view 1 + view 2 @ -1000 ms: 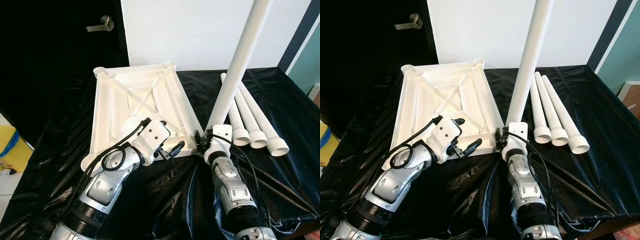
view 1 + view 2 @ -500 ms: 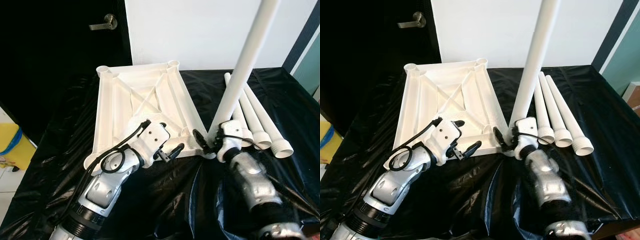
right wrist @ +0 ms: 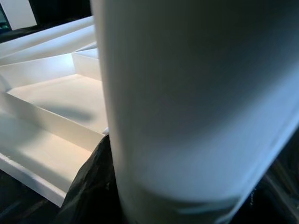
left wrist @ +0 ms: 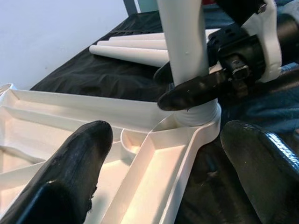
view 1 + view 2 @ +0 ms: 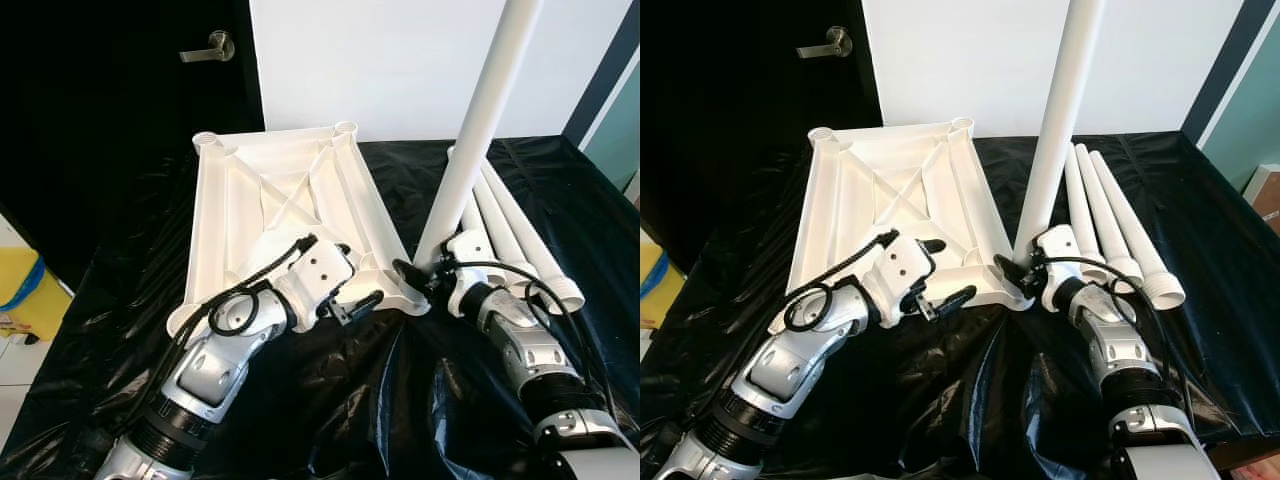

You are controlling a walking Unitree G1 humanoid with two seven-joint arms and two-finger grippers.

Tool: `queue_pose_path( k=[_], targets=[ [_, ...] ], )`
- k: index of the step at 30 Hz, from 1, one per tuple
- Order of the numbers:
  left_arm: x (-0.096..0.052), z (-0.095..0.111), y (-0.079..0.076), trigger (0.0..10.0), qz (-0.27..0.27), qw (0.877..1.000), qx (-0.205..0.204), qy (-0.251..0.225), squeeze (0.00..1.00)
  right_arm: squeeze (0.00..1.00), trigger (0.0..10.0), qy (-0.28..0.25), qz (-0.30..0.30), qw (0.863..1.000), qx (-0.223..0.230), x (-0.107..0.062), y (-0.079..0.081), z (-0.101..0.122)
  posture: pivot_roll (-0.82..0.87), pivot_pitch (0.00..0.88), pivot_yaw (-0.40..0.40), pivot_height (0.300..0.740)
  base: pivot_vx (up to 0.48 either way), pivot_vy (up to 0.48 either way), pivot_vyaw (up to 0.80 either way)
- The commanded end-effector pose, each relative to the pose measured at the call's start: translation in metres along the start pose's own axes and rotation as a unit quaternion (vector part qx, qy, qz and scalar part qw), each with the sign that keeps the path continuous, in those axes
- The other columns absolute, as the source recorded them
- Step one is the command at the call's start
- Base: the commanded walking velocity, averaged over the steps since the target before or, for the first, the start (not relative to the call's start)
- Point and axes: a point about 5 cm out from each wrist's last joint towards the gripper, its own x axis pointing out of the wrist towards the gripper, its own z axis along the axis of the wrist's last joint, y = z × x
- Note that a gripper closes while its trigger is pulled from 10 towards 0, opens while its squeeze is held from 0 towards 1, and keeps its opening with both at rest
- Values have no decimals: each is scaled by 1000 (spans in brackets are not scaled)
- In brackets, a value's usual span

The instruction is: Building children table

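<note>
The white table top [image 5: 290, 190] lies upside down on the black plastic sheet [image 5: 120, 300]. A white table leg [image 5: 470, 150] stands upright in the corner socket [image 4: 196, 123] at the near right. My right gripper [image 5: 425, 268] is shut on this leg just above the socket; one of its fingers [image 4: 196, 91] crosses the leg's base. My left gripper [image 5: 352, 275] is open, its fingers [image 4: 70, 172] straddling the table top's near edge beside that corner, with nothing held. In the right wrist view the leg [image 3: 187, 93] is very close.
Three spare white legs [image 5: 520, 250] lie side by side on the sheet to the right of the standing leg. A dark door with a lever handle [image 5: 205, 45] stands behind on the left, and a white wall [image 5: 380, 60] behind the table. A yellow object [image 5: 20, 290] is at the far left.
My right arm has swung out to the right while its gripper stays on the leg's base. The leg now stands more upright. My left gripper has edged right along the near edge.
</note>
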Motion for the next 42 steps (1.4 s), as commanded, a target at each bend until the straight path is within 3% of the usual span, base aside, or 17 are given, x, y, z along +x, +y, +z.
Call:
queue_pose_path(
  k=[1,3,4,6,11,18,19,20,21,23,25,27,31,42],
  targets=[
    [-2,1,0,10000,-1,1000,-2,1,0,0,0,29,12,999,13,-3,3,-14,-1,34,-11,740,0,0,0],
    [-3,0,1,10000,-3,1000,-2,3,0,0,0,28,0,999,26,-3,3,-16,-2,47,-10,740,0,0,0],
    [-4,0,1,10000,-4,1000,-2,4,0,0,10000,29,-9,999,33,-3,3,-17,-2,52,-9,740,0,0,0],
    [-4,0,1,10000,-4,1000,-2,4,0,0,10000,29,-9,999,33,-3,3,-17,-2,52,-9,740,0,0,0],
    [-3,-1,5,10000,0,1000,-1,10,0,0,10000,33,-83,994,61,5,12,-20,2,66,-9,740,0,0,0],
    [-3,-2,6,10000,10,1000,-5,14,0,0,10000,44,-186,976,108,16,27,-19,11,77,-20,740,0,0,0],
    [-3,-2,4,10000,11,1000,-7,15,0,0,10000,49,-229,965,120,21,34,-19,14,78,-28,740,0,0,0],
    [-3,-2,4,10000,11,1000,-7,15,0,0,10000,49,-229,965,120,21,34,-19,14,78,-28,740,0,0,0],
    [-3,-3,2,10000,12,1000,-8,15,0,0,10000,54,-257,956,128,24,40,-20,14,76,-31,740,0,0,0],
    [-2,-3,-2,10000,13,1000,-13,15,0,0,10000,61,-322,933,152,28,55,-20,20,76,-40,740,0,0,0],
    [-1,-3,-3,10000,15,1000,-18,13,0,0,10000,69,-343,921,173,33,70,-19,24,77,-45,740,0,0,0],
    [0,-3,-4,10000,17,1000,-19,14,0,0,10000,55,-315,931,179,38,80,-13,22,76,-43,740,0,0,0],
    [0,-4,-4,10000,18,1000,-19,16,0,0,10000,40,-302,938,166,37,79,-9,20,69,-43,740,0,0,0],
    [0,-7,9,10000,32,999,-9,26,0,0,10000,22,-333,933,134,30,64,-2,6,42,-33,740,0,0,0]
  ],
)
